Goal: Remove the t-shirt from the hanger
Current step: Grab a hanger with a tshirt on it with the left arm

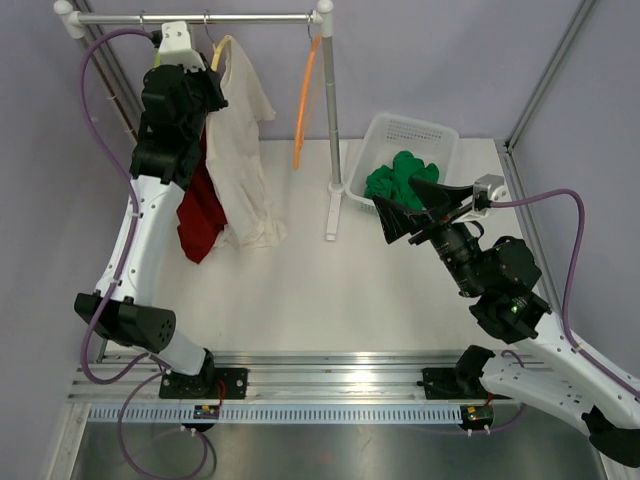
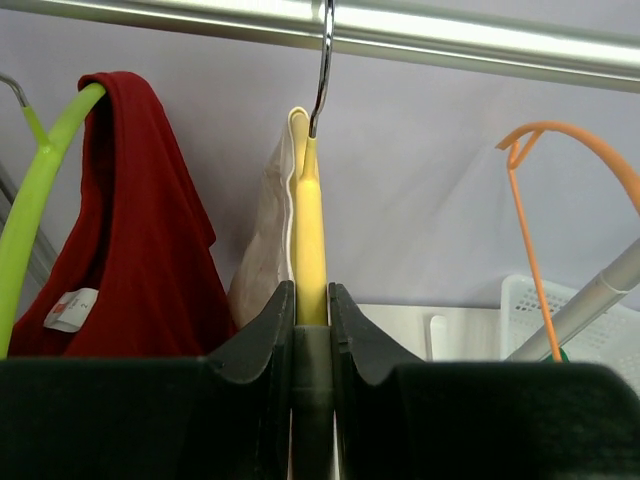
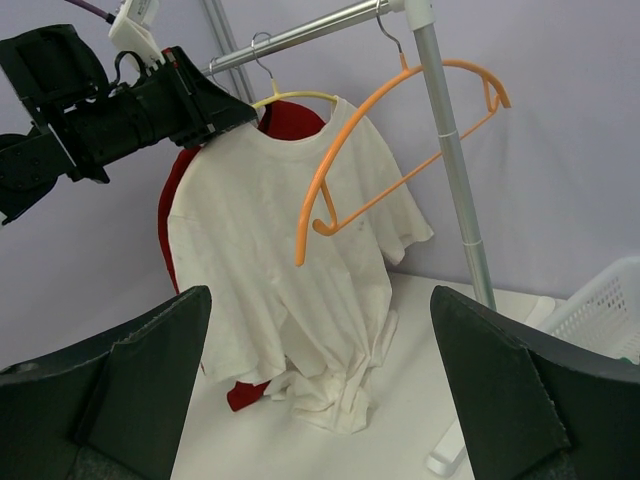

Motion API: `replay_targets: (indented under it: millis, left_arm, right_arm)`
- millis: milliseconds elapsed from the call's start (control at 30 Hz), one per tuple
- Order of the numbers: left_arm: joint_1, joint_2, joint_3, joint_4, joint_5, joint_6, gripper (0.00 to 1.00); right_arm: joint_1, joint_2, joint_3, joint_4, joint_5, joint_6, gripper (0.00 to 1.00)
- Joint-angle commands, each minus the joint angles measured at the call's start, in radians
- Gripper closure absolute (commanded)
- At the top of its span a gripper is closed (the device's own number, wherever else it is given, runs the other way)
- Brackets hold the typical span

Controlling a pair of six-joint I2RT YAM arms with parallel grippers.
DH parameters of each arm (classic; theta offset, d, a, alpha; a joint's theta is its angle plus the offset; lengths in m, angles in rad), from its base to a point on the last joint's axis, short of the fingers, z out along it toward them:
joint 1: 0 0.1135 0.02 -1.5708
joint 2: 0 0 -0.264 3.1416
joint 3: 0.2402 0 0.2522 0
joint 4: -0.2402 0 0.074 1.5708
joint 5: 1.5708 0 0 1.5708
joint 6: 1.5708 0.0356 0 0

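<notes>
A white t-shirt hangs on a yellow hanger from the rail. Its hem lies bunched on the table. My left gripper is up at the shirt's left shoulder, shut on the yellow hanger just below its hook. Only a pale edge of the shirt shows in the left wrist view. My right gripper hovers over the table's right side, open and empty, facing the shirt from a distance.
A red t-shirt hangs on a green hanger left of the white one. An empty orange hanger hangs by the rack's post. A white basket holds green cloth.
</notes>
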Motion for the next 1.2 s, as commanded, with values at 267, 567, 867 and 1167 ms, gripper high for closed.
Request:
replay_targets:
  millis: [267, 567, 867, 1167]
  left_arm:
    - [-0.007, -0.179, -0.117, 0.219, 0.085, -0.022, 1.00]
    - [-0.007, -0.008, 0.053, 0.152, 0.073, -0.019, 1.00]
    - [-0.007, -0.020, 0.011, 0.229, 0.108, -0.032, 1.00]
    - [-0.024, -0.051, 0.006, 0.264, 0.073, -0.018, 1.00]
  right_arm:
    - [-0.001, -0.018, 0.021, -0.016, -0.030, -0.014, 0.01]
    - [-0.001, -0.046, 0.020, -0.029, -0.047, -0.009, 0.01]
    - [-0.001, -0.047, 0.015, -0.027, -0.041, -0.019, 0.01]
    - [-0.001, -0.041, 0.015, -0.029, -0.047, -0.014, 0.00]
